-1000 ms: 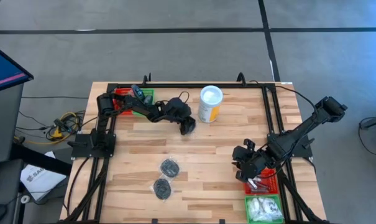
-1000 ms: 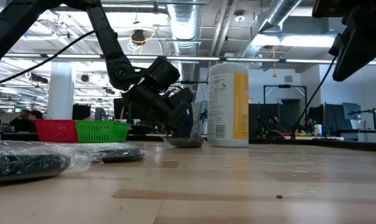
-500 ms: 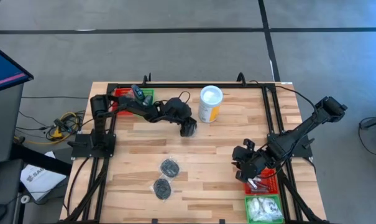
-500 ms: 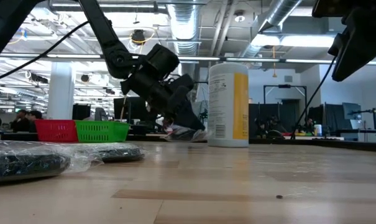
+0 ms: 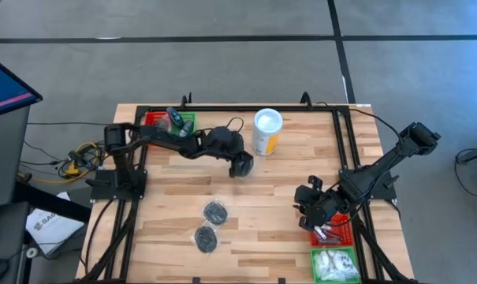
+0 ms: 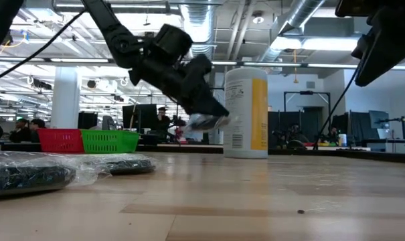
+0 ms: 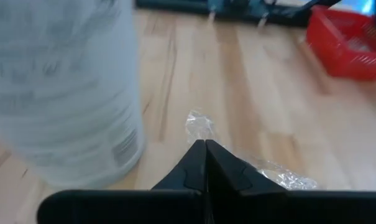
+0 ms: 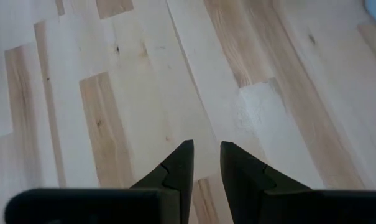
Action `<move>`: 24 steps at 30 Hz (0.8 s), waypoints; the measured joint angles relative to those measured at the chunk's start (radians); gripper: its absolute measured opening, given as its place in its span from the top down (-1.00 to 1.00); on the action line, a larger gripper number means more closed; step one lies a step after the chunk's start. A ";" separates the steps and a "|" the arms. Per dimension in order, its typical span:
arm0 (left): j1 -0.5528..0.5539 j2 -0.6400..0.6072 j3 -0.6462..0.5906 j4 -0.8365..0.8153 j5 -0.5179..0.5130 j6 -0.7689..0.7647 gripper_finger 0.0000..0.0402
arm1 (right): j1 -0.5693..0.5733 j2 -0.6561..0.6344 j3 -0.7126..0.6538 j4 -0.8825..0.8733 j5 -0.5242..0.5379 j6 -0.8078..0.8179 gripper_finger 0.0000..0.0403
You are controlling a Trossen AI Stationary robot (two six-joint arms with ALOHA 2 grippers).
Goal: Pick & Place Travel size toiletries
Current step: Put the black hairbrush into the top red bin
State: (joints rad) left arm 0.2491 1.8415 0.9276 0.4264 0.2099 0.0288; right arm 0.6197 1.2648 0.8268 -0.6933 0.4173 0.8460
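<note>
We saw the left gripper (image 5: 242, 166) reaching out over the middle of the table (image 5: 285, 229), just beside the yellow canister with its white lid (image 5: 266, 131). Its jaws were pressed together on a piece of clear wrap (image 7: 270, 173), and in the low view the wrapped item (image 6: 205, 121) hung off the tabletop, close against the canister (image 6: 246, 112); we could not tell what was inside the wrap. Two dark round pucks (image 5: 215, 211) in clear wrap lay near each other on the wood toward the near edge, the second (image 5: 206, 238) just below the first. The right gripper (image 5: 307, 207) waited near the red basket (image 5: 338, 229) and the green basket (image 5: 337, 265) with white packets, its fingers (image 8: 177, 169) a narrow gap apart over bare wood. Another red and green basket pair (image 5: 168, 122) sat at the far left corner.
</note>
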 joint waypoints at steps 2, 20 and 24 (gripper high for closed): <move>-0.015 -0.021 0.000 0.000 0.000 -0.003 1.00 | 0.000 0.000 0.000 0.011 0.014 -0.025 0.64; -0.082 -0.323 -0.013 -0.255 -0.271 0.053 1.00 | -0.001 0.000 0.000 0.105 0.033 -0.124 0.64; -0.081 -0.407 -0.040 -0.349 -0.377 0.043 1.00 | -0.001 0.000 0.000 0.104 0.033 -0.124 0.64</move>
State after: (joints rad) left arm 0.1677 1.4349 0.8871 0.0778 -0.1672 0.0715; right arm 0.6189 1.2648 0.8268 -0.5896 0.4503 0.7219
